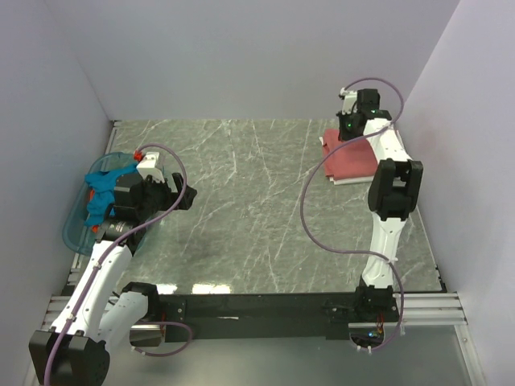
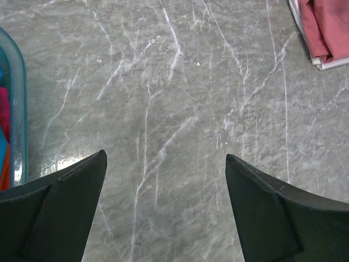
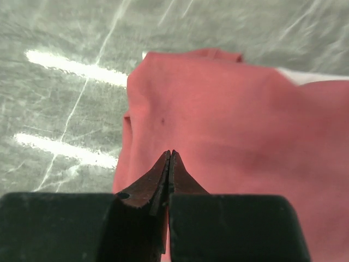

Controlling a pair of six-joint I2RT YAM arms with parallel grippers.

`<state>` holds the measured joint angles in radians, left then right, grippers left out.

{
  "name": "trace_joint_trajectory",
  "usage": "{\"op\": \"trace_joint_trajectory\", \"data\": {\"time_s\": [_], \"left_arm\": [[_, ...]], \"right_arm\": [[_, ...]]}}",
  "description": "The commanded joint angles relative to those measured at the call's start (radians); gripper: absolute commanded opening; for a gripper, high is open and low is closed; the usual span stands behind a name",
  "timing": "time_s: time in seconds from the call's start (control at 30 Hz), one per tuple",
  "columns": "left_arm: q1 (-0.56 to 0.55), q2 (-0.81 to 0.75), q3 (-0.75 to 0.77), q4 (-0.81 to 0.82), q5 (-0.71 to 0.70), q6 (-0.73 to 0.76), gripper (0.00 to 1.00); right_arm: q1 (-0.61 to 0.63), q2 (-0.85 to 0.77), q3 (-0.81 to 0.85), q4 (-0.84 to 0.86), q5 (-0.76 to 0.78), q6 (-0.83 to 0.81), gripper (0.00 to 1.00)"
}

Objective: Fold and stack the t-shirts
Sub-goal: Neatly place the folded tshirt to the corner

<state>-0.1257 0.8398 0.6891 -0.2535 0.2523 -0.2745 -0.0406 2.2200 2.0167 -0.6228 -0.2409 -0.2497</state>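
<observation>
At the surface's far-right corner, the shut, seemingly empty right gripper (image 3: 170, 155) may drag the red shirt (image 3: 229, 109) askew; left gripper (image 2: 166, 155) wide open, empty.

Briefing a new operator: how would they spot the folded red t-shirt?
Go to the marble table's far right corner, beneath the right gripper. The dusty-red t-shirt lies folded on a white one. It is the only red cloth outside the blue basket.
</observation>
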Motion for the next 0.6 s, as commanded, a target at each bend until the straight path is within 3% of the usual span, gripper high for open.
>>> {"op": "trace_joint_trajectory", "data": {"time_s": [0.0,0.4,0.57], "left_arm": [[0.000,-0.008,0.000,0.022,-0.007,0.015,0.95],[0.001,0.022,0.006,0.022,-0.005,0.021,0.95],[0.000,0.027,0.006,0.023,-0.001,0.021,0.95]], "right_arm": [[0.036,0.036,0.068,0.000,0.043,0.040,0.00],[0.145,0.263,0.339,-0.084,0.239,0.015,0.00],[0.145,0.265,0.324,-0.081,0.262,-0.005,0.00]]}}
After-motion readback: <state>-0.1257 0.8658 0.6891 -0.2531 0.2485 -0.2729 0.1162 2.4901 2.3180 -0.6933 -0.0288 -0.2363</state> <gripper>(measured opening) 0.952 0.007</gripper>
